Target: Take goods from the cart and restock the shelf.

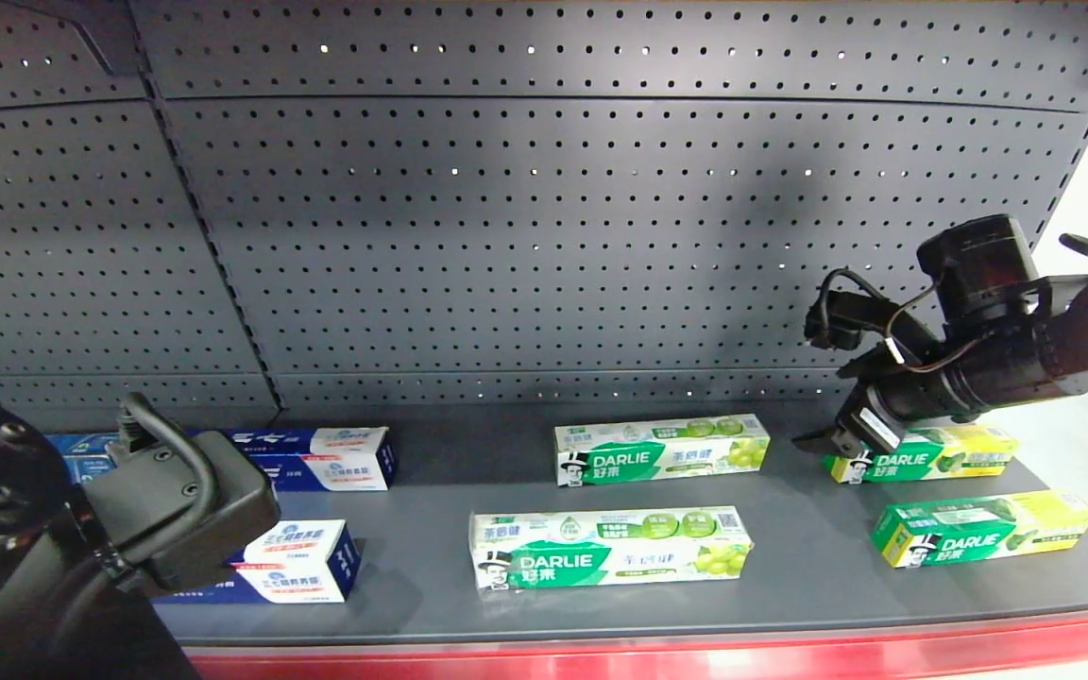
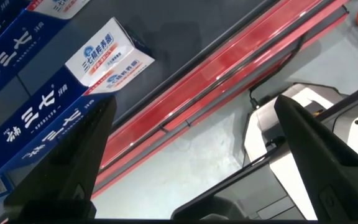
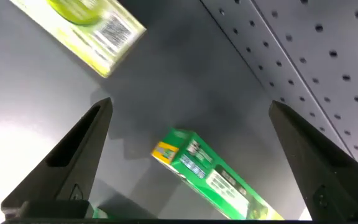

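dim grey shelf point(image 1: 818, 557), overexposed white glare past its right end.

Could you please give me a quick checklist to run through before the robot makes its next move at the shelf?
1. Right gripper open and empty: ok.
2. Left gripper open and empty: ok.
3. Right gripper clear of the rear green-and-yellow cardboard carton beneath it: cannot tell.
4. Visible end of the front blue-and-white cardboard carton resting on the dark grey metal shelf: ok.
5. Bare shelf room for more goods: ok.
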